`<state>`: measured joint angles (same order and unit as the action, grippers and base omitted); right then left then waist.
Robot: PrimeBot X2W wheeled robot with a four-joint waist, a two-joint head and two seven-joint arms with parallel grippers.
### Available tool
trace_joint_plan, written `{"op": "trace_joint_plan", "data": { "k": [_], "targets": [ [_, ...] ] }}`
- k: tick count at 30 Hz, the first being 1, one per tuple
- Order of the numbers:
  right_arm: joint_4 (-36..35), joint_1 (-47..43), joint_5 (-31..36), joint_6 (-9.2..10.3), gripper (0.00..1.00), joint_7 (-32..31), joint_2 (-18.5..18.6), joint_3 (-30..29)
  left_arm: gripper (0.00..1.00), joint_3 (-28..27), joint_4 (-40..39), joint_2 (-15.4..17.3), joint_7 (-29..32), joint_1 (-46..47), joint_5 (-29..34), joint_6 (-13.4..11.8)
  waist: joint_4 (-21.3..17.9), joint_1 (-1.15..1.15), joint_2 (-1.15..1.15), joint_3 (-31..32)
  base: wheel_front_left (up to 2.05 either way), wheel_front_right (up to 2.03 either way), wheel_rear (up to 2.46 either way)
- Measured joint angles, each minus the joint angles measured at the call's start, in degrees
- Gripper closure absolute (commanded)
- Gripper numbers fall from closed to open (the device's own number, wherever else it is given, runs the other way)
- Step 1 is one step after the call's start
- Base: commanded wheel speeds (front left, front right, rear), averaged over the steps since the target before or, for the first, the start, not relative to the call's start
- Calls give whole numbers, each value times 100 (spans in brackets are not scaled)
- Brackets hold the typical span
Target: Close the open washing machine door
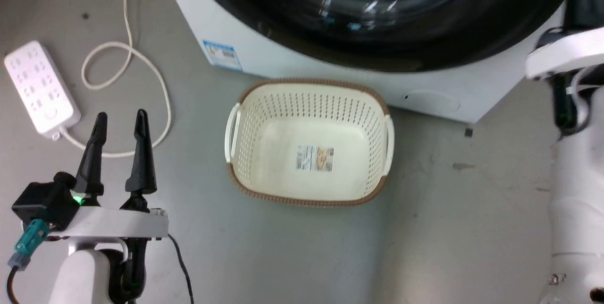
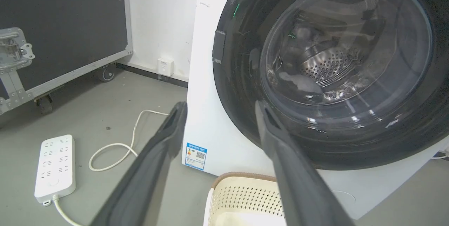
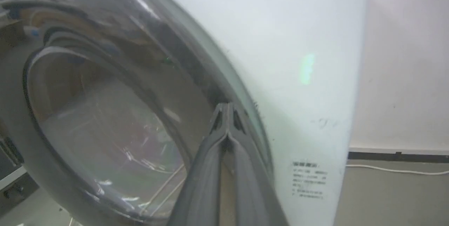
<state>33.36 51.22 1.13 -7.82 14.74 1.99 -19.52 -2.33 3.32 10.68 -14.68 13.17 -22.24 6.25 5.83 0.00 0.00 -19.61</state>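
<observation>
Item: door (image 2: 350, 89) of a front-loading machine (image 2: 207, 78). Hazards, as judged from here: the right gripper (image 3: 228, 108), fingers pressed together with nothing between them, bears its tips on the black rim, close to the rim's outer edge beside the white machine front. On so glossy and curved a surface the tips could skid off onto the white front, and the push would be lost. Too light a push could leave the latch uncaught and let the door spring back. Whether the latch has caught I cannot tell, the right wrist view being blurred and very close. A door swinging out again would pass above the basket (image 1: 309, 88), which sits on the floor (image 1: 283, 257) just in front of the machine, below the rim. Left gripper (image 1: 121, 116): fingers apart, holding nothing, low over the floor near the power strip (image 1: 40, 87) and its cable (image 1: 158, 82), well apart from the door; a careless sweep there could snag the cable. Condition of door: large, round, nearly as wide as the machine. A wide glossy black rim surrounds a bulging clear glass bowl, through which the perforated steel drum (image 2: 328, 65) shows. It lies against the machine front, apparently flush, with no gap visible in the left wrist view. Reflections on the glass; no damage seen.
</observation>
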Motion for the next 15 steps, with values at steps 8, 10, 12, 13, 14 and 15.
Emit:
{"op": "trace_joint_plan", "data": {
  "k": [8, 10, 12, 13, 14, 15],
  "targets": [
    [-1212, -1372, -600, 29, 100, 2, 64, 355, 0, -116, 32, -115, -1, -335, 211, -3, -286, -1, 0, 663, 0, 0, 0],
    [-1391, -1776, -695, 29, 100, 2, 66, 387, 0, -110, 44, -143, -1, -420, 254, -8, -379, -2, 0, 831, 0, 0, 0],
    [-1605, -2603, -821, 29, 100, 2, 69, 588, 0, -93, 66, -180, -1, -587, 310, -58, -571, -2, 0, 1129, 0, 0, 0],
    [-1639, -2799, -838, 29, 100, 2, 70, 638, 0, -84, 78, -188, -1, -625, 311, -60, -612, -2, 0, 1196, 0, 0, 0],
    [-1661, -2995, -842, 30, 100, 2, 76, 719, 0, -78, 94, -197, 0, -662, 313, -78, -653, -2, 0, 1264, 0, 0, 0],
    [-1681, -3176, -837, 30, 100, 2, 78, 822, 0, -78, 98, -205, 0, -701, 325, -102, -693, -2, 0, 1326, 0, 0, 0]
  ]
}}
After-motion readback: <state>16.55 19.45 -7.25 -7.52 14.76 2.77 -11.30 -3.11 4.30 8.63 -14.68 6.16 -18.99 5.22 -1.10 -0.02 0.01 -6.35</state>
